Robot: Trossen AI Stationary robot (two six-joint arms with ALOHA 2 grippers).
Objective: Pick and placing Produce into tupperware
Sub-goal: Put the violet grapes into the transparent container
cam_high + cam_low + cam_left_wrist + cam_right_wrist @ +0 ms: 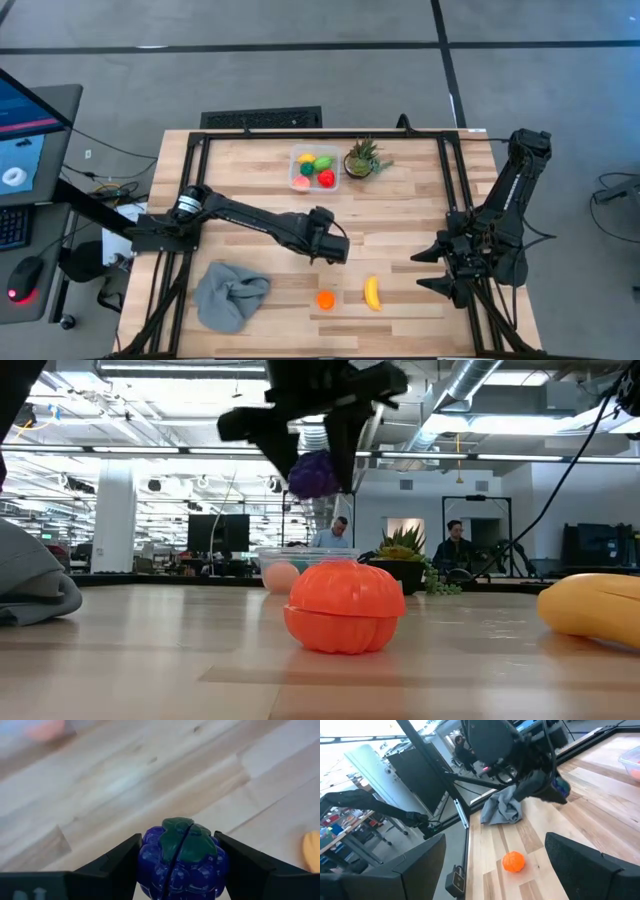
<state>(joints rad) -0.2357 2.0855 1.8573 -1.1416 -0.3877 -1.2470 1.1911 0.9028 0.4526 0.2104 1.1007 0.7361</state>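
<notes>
A purple toy grape bunch [181, 865] with a green leaf top hangs in the air over the middle of the table, and my left gripper [333, 254] is shut on it. An orange round toy fruit [326, 299] and a yellow banana [372, 292] lie on the wood near the front edge. The clear tupperware [315, 168] stands at the far middle with several toy fruits inside. My right gripper [495, 837] waits open at the table's right side, with nothing between its fingers. My left gripper pinches the grape bunch by two opposite sides [144, 860] between its two fingers [117, 865]. The fingers slant steeply down from the table's left. The bunch [313, 473] is lifted well clear of the table, with its leaf top facing the wrist camera.
A small potted plant [362, 160] stands right of the tupperware. A crumpled grey cloth [230, 293] lies at the near left. Black frame rails run along the table's left and right sides. People sit in the room beyond the far edge.
</notes>
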